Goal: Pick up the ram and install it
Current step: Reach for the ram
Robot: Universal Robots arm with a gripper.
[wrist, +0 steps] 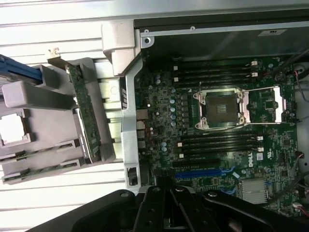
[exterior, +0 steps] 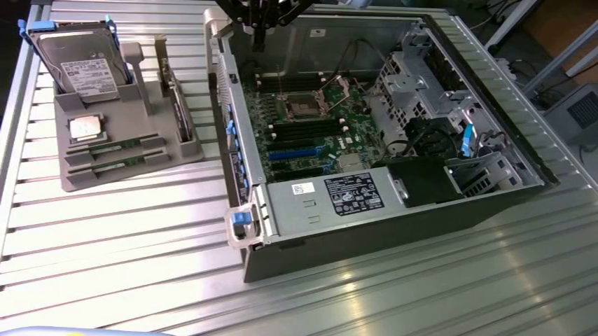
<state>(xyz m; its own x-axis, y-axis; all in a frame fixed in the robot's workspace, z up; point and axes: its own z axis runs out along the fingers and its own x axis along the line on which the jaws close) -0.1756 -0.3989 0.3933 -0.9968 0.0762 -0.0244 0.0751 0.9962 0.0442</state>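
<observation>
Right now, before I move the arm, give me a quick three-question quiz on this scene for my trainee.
1. True or false: both ram sticks lie in the gray holder.
2. The gripper is: A) above the far end of the open computer case; B) touching a stick in the holder; C) down inside the drive bay.
3. Fill in: the CPU socket is ____.
Key: 1 true; 2 A; 3 empty.
</observation>
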